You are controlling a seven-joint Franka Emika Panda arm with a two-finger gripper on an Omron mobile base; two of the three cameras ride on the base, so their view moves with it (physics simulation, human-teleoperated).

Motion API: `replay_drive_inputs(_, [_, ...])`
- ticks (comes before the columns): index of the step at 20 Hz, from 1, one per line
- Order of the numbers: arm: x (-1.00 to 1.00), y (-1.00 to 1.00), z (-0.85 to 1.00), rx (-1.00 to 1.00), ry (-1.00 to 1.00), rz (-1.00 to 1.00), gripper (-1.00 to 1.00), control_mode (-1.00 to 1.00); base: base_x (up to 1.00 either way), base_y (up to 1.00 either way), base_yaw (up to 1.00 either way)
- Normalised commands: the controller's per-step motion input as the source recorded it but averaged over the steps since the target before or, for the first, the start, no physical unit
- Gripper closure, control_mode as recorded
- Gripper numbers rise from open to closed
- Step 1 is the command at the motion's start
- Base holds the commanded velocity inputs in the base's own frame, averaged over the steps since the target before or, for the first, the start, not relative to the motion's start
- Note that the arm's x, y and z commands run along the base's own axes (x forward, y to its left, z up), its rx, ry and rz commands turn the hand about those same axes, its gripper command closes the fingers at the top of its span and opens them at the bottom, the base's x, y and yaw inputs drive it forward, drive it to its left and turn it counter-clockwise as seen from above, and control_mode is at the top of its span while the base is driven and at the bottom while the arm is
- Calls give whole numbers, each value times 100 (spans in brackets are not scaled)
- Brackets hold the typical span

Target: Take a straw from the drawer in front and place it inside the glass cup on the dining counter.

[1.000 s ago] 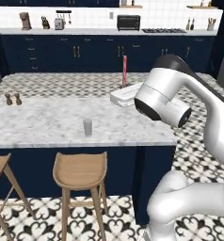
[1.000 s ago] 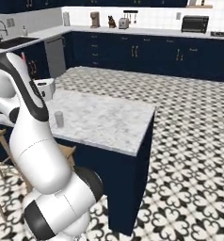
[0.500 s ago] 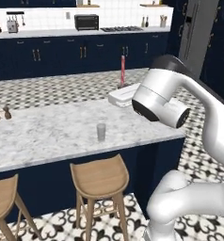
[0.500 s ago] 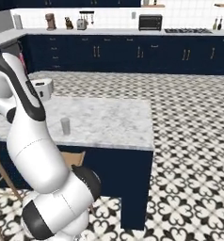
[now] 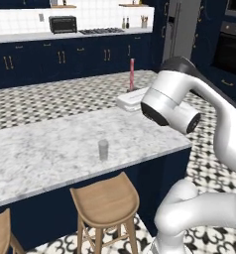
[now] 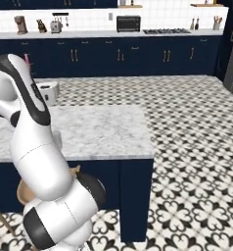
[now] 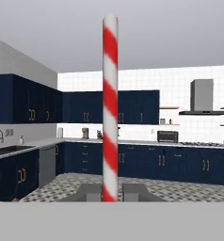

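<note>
The straw (image 7: 110, 108), striped red and white, stands upright between my two fingertips (image 7: 90, 192) in the hand view. My gripper (image 7: 110, 195) is shut on its lower end. From the left base camera the straw (image 5: 132, 74) rises pink-red above my white hand, and my gripper (image 5: 132, 91) holds it over the far edge of the dining counter (image 5: 50, 149). The glass cup (image 5: 103, 149) stands upright on the marble near the counter's front edge, to the left of my hand and nearer the stools. The drawer is out of view.
Two wooden stools (image 5: 106, 201) stand against the dining counter's front. The counter's right end (image 6: 138, 127) borders patterned tile floor. Navy cabinets and a toaster oven (image 5: 63, 24) line the back wall, with a fridge (image 5: 182, 30) at the right.
The base has driven and turned, so the whole scene has shifted; counter and cup slid right in the left base view. The straw stays upright in my gripper.
</note>
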Motion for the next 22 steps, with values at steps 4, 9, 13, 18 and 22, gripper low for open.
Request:
replay_drive_inputs(4, [25,-7,0,3,2,5,100,-100,16,9,-2])
replay_drive_inputs(9, [47,-32,-21,8,-2,55,100,-100,0,0,0])
replay_drive_inputs(13, [76,-20,-47,3,0,81,100,-100,0,0,0])
replay_drive_inputs(18, [97,-34,-55,0,3,60,100,-100,0,0,0])
replay_drive_inputs(22, [100,-42,-27,0,1,38,100,-100,0,0,0])
